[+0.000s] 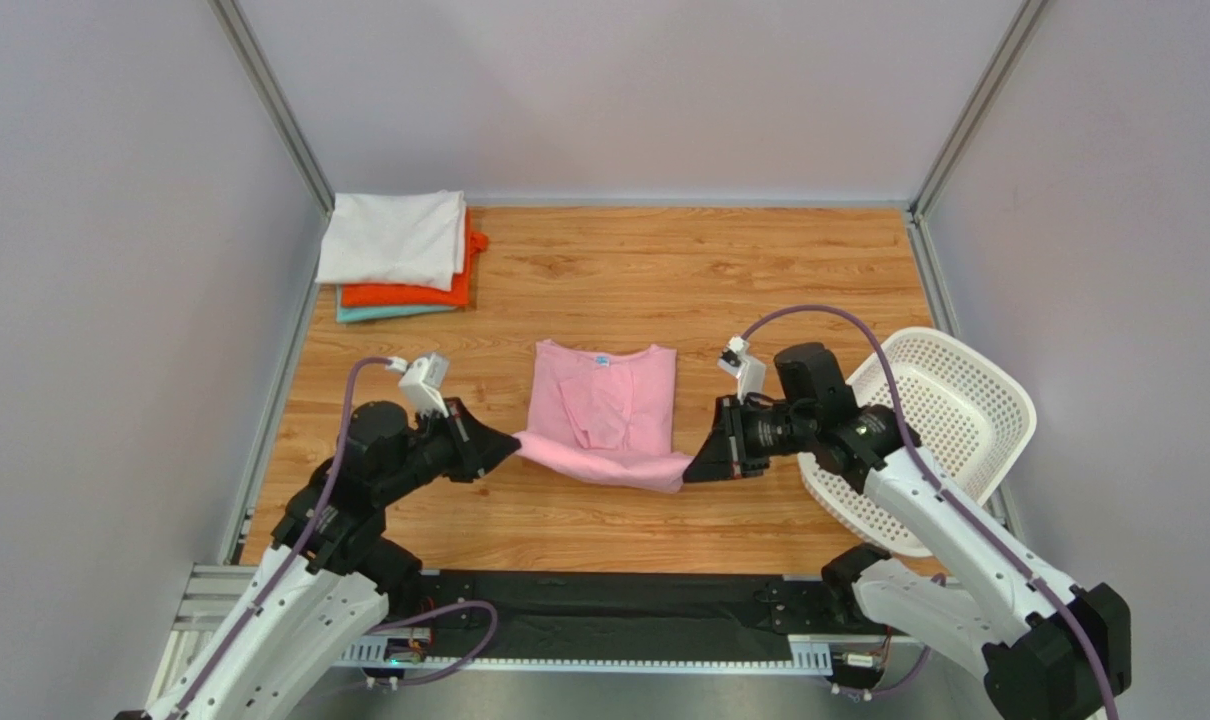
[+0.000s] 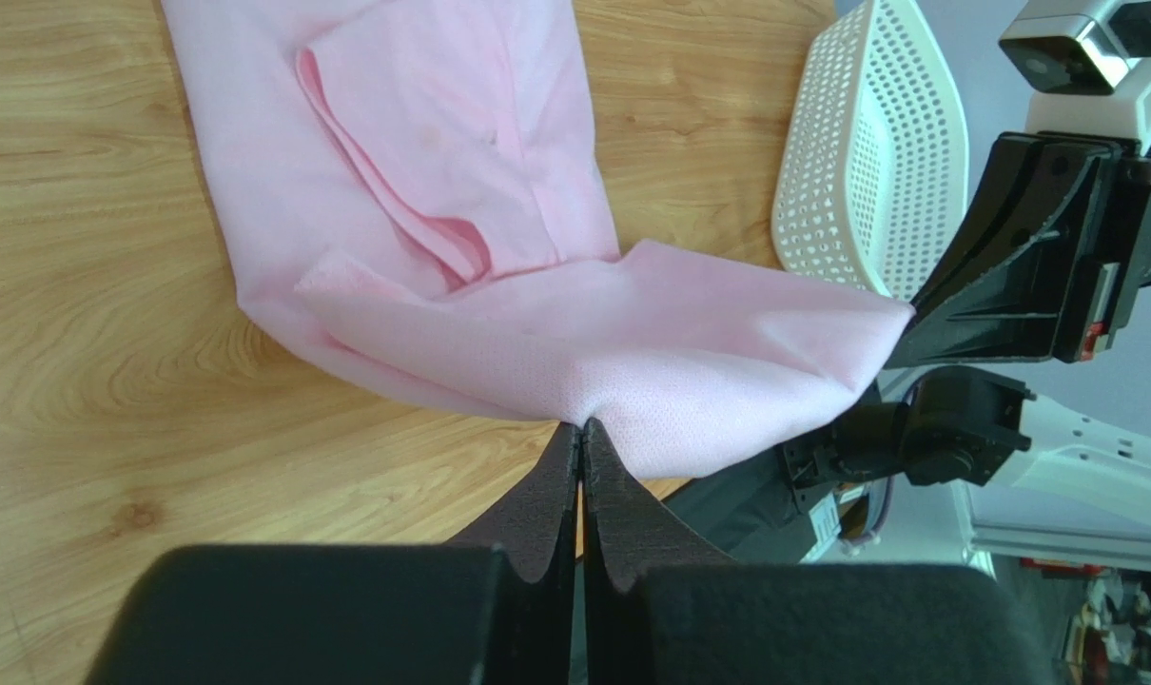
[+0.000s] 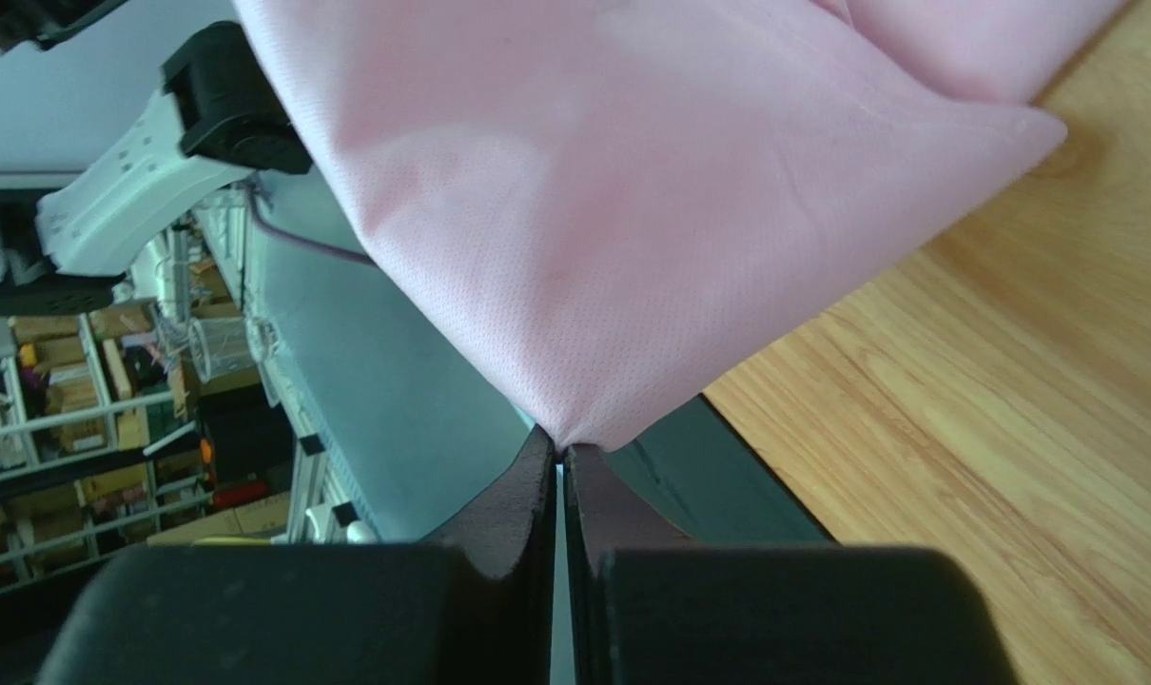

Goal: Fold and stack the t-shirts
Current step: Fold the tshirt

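Far left of the pink t-shirt [image 1: 604, 398] and behind it, in the back corner of the table [image 1: 746, 270], three folded shirts lie stacked: a white t-shirt [image 1: 393, 237] on top, an orange-red t-shirt [image 1: 443, 293] under it, and a teal t-shirt [image 1: 393, 314] at the bottom with only its front edge showing. Bare wood separates that stack from the pink t-shirt.

The left gripper [image 1: 509, 446] is at the pink t-shirt's near left corner. In the left wrist view the left gripper [image 2: 583, 428] has its jaws pressed together with no gap, pinching the cloth at that corner.

The pink t-shirt lies mid-table with its collar and neck label [image 1: 604, 359] on the far side and its sleeves folded in over the chest. The far part rests flat on the wood; the near hem is lifted and hangs between the two grippers, doubled toward the collar. Open wood lies behind the collar and in front of the raised hem.

The right gripper [image 1: 694, 468] is at the near right corner, jaws likewise closed tight on the cloth — in the right wrist view the fabric [image 3: 639, 186] fans out from the right gripper [image 3: 560, 445].

Right of the pink t-shirt, beyond the right gripper, the basket [image 1: 942, 405] sits tipped, overhanging the table's right edge.
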Robot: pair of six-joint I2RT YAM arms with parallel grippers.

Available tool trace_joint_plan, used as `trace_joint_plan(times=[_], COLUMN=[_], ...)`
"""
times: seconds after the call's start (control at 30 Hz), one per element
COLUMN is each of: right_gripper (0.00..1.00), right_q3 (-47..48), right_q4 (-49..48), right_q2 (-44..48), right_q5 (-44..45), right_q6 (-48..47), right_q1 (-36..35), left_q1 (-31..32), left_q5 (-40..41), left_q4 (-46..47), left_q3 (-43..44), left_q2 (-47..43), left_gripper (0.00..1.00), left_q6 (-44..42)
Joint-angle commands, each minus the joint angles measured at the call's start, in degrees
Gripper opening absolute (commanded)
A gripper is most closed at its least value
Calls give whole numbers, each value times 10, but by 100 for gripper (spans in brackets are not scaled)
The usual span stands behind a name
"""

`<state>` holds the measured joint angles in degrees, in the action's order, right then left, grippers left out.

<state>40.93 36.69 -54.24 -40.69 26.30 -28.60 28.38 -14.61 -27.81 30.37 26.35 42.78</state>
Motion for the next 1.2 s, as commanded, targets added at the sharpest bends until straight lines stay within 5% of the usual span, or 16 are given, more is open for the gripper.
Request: trace_joint_plan(times=[0.0,0.37,1.17], right_gripper=[0,0,0], right_q3=[31,56,94], right_q4=[-18,-144,-201], right_q2=[8,-70,-213], right_q5=[-77,-92,-69], right_q6=[16,59,54], right_q1=[-2,-1,108], left_q1=[1,1,-3], left_q5=[13,182,271], left_q4=[-36,-66,57], left_q3=[15,49,173], left_q2=[-23,32,293], left_gripper=[0,0,0], left_q6=[16,74,25])
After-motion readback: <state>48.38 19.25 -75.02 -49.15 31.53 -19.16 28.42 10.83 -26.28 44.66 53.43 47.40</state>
